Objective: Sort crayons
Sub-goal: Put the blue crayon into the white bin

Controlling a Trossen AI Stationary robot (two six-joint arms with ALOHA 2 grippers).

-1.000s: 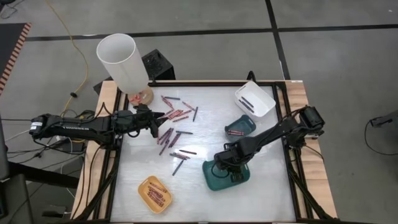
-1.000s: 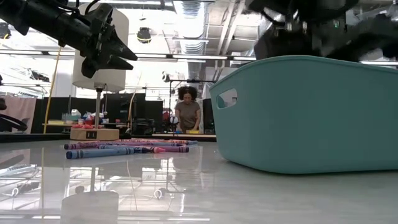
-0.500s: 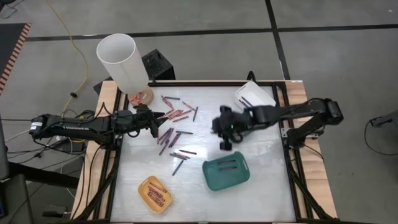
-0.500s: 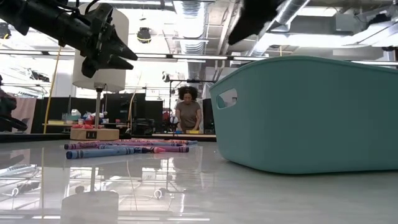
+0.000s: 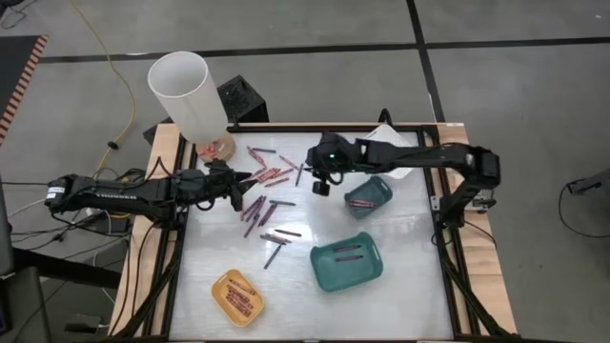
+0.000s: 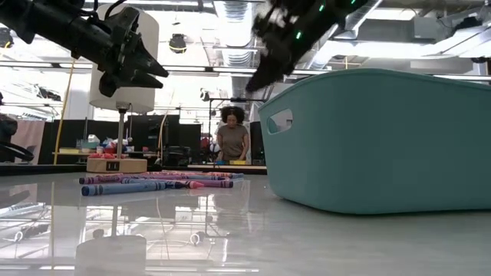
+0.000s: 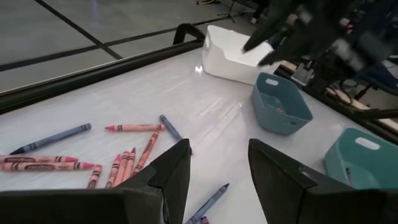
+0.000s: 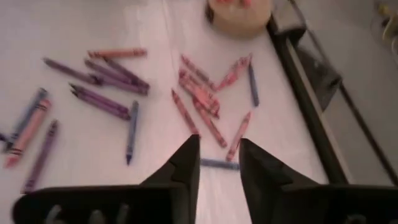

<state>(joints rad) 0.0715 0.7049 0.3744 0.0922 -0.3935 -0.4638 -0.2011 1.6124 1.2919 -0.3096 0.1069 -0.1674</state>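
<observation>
Left claw (image 5: 240,185) parted, hovering mid-table on a low arm, right claw (image 5: 321,184) parted, arm stretched across

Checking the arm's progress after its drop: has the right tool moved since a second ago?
Yes. The right tool has left the large teal tray and swung across to the loose crayons near the lamp.
</observation>
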